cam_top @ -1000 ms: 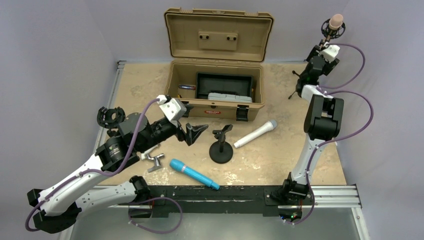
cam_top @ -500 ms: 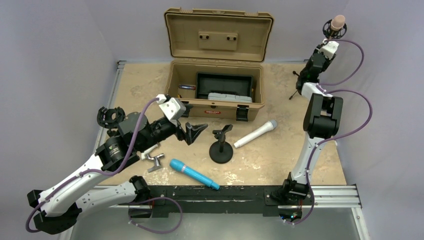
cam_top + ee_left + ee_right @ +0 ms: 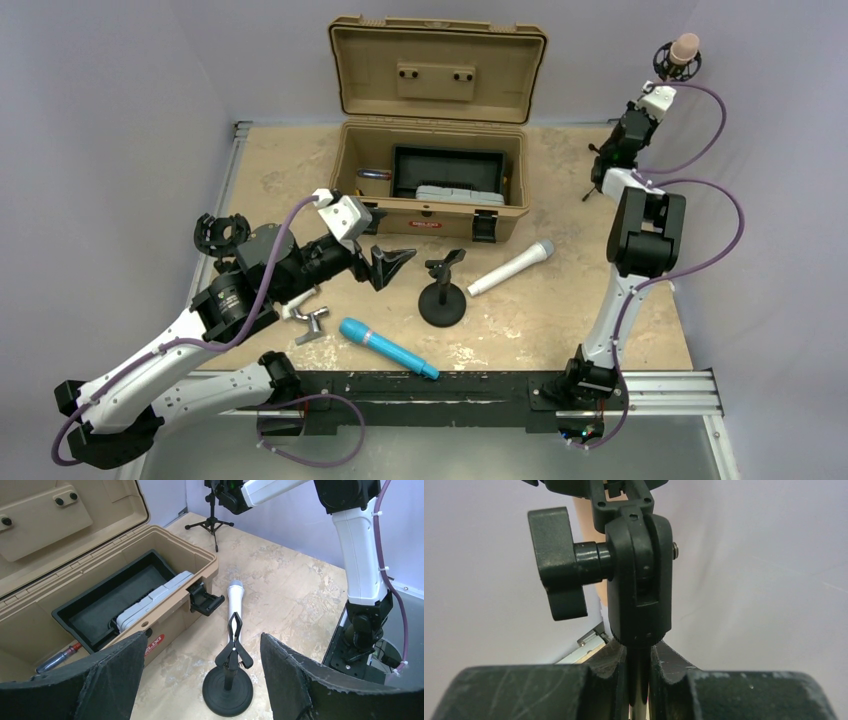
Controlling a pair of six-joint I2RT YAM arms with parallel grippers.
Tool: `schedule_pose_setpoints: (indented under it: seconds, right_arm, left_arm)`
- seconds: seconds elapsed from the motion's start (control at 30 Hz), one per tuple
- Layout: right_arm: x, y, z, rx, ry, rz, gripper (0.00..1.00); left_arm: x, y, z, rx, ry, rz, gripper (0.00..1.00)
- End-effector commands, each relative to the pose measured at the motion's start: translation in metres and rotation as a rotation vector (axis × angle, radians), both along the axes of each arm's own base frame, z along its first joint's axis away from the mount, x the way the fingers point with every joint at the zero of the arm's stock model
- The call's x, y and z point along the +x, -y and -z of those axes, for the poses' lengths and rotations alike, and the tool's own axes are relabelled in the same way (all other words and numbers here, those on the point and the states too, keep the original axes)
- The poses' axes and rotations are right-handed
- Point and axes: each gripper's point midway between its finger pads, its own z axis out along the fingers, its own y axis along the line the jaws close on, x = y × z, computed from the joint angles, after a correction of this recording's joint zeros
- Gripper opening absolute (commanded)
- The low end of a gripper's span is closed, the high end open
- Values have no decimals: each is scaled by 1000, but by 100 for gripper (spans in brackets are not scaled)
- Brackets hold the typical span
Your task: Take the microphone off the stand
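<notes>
A pink-headed microphone sits in a black ring mount on top of the tripod stand at the back right corner. My right gripper is raised to just below that mount. In the right wrist view the gripper is shut on the stand's thin pole, right under the black swivel joint and its knob. My left gripper hovers open and empty over the table's middle, facing a small round-base clip stand.
An open tan case stands at the back centre. A silver microphone lies right of the clip stand, and a blue microphone near the front edge. A spare black ring mount and a metal wing clamp sit by the left arm.
The right gripper has closed on the stand's pole. The microphone's head has shifted slightly to the right. The left arm has not moved.
</notes>
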Motion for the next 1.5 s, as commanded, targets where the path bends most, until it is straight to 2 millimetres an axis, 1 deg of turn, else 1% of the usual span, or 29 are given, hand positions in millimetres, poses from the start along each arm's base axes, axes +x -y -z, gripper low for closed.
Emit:
schedule_pose_setpoints:
  seconds: [0.0, 0.13, 0.2, 0.3, 0.4, 0.5, 0.6, 0.77, 0.87, 0.93, 0.97, 1.1, 1.2, 1.27, 1.37, 1.47]
  right_arm:
    - [-19, -1, -26, -48, -1, 16, 0]
    - [-31, -11, -30, -34, 6, -5, 0]
    - [-37, -20, -38, -48, 16, -24, 0]
    - [-42, -30, -47, -40, 27, -38, 0]
    - [-46, -36, -50, -1, 36, -59, 0]
    - [-54, -43, -46, 31, 29, -74, 0]
    - [-61, -55, -43, 42, -3, -77, 0]
    - [-80, -85, -36, 79, -57, -82, 0]
    - [-98, -106, -32, 88, -71, -118, 0]
    - [-114, -113, -30, 104, -61, -140, 0]
    - [-123, -115, -24, 112, -67, -149, 0]
    - [-157, -115, -24, 127, -55, -134, 0]
    - [-177, -117, -38, 132, -18, -149, 0]
    - [-184, -121, -44, 142, -5, -172, 0]
    - [-194, -126, -43, 173, -9, -192, 0]
    - [-212, -123, -45, 217, 25, -166, 0]
  left_arm:
    - [-3, -2, -22, -54, 31, 12, 81]
    - [-6, -4, -25, -64, 39, 13, 81]
    - [-7, -6, -27, -69, 43, 13, 81]
    - [-8, -8, -30, -79, 47, 12, 81]
    - [-10, -9, -32, -87, 48, 15, 81]
    - [-13, -9, -34, -97, 49, 24, 81]
    - [-14, -10, -36, -102, 49, 27, 81]
    - [-16, -9, -37, -108, 45, 35, 81]
    - [-18, -7, -35, -106, 41, 44, 81]
    - [-16, -7, -34, -100, 44, 36, 81]
    - [-16, -7, -33, -96, 44, 32, 81]
    - [-15, -4, -29, -81, 42, 32, 81]
    - [-17, 1, -26, -76, 32, 47, 81]
    - [-18, 3, -24, -72, 30, 53, 81]
    - [-18, 4, -23, -66, 30, 54, 81]
    - [-19, 4, -24, -68, 32, 59, 81]
